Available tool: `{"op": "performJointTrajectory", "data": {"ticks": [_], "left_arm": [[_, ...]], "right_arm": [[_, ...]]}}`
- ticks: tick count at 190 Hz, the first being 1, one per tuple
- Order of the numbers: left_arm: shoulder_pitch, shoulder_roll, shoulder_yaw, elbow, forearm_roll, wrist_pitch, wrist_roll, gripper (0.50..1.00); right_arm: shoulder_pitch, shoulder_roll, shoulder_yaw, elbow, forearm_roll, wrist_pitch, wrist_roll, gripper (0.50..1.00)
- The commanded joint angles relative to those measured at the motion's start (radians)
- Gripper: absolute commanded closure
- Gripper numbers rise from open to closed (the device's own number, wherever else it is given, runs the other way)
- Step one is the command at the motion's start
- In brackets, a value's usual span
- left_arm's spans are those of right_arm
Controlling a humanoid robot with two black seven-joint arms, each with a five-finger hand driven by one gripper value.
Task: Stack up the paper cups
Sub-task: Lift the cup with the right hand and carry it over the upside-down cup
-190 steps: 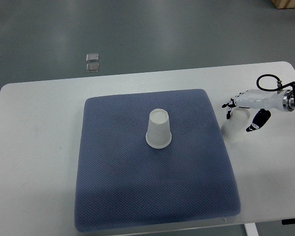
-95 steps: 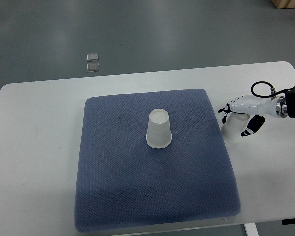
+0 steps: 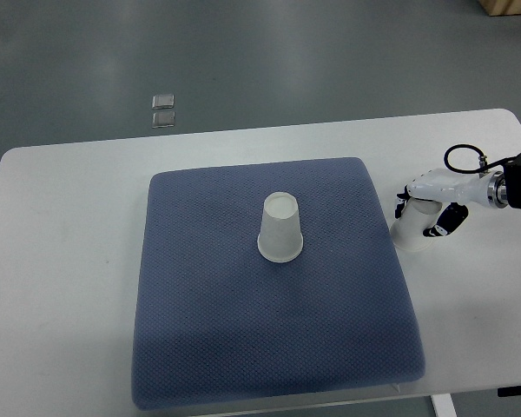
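The right hand (image 3: 427,208) is curling its fingers around a paper cup (image 3: 412,228) just right of the blue mat (image 3: 243,347). It should be gripping gently before lifting toward the upturned cup (image 3: 280,228) at the mat's middle.

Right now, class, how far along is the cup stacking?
Done: nothing is stacked. One paper cup stands upside down on the blue mat. In hand: the right hand is closed around the second cup on the table. Left: carry it over and stack it.

mat (image 3: 243,347): bare all around the one cup (image 3: 280,228) in its middle | right of mat: right hand (image 3: 427,207) and second cup (image 3: 414,228) fill the narrow counter (image 3: 69,287) strip | left side of counter: wide and bare
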Motion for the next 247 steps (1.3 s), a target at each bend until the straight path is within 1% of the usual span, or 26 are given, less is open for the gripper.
{"op": "performJointTrajectory", "data": {"ticks": [1,64,109,131,166,185,213,247], "left_arm": [[0.0,0.0,0.0,0.0,0.0,0.0,0.0,0.5],[0.0,0.0,0.0,0.0,0.0,0.0,0.0,0.5],[0.0,0.0,0.0,0.0,0.0,0.0,0.0,0.5],[0.0,0.0,0.0,0.0,0.0,0.0,0.0,0.5],[0.0,0.0,0.0,0.0,0.0,0.0,0.0,0.5],[0.0,0.0,0.0,0.0,0.0,0.0,0.0,0.5],[0.0,0.0,0.0,0.0,0.0,0.0,0.0,0.5],[0.0,0.0,0.0,0.0,0.0,0.0,0.0,0.5]], "right_arm": [[0.002,0.0,0.0,0.0,0.0,0.001,0.0,0.85],[0.022,-0.003,0.004,0.002,0.004,0.002,0.002,0.848],[0.095,-0.023,0.004,0.012,0.015,0.013,0.006,0.848],[0.137,-0.043,0.006,0.038,0.015,0.051,0.008,0.846],[0.217,-0.046,0.006,0.088,0.017,0.096,0.008,0.846],[0.275,-0.058,0.008,0.137,0.017,0.142,0.008,0.846],[0.368,-0.074,0.011,0.236,0.023,0.217,0.008,0.846],[0.456,-0.078,0.014,0.313,0.069,0.294,0.011,0.844]]}}
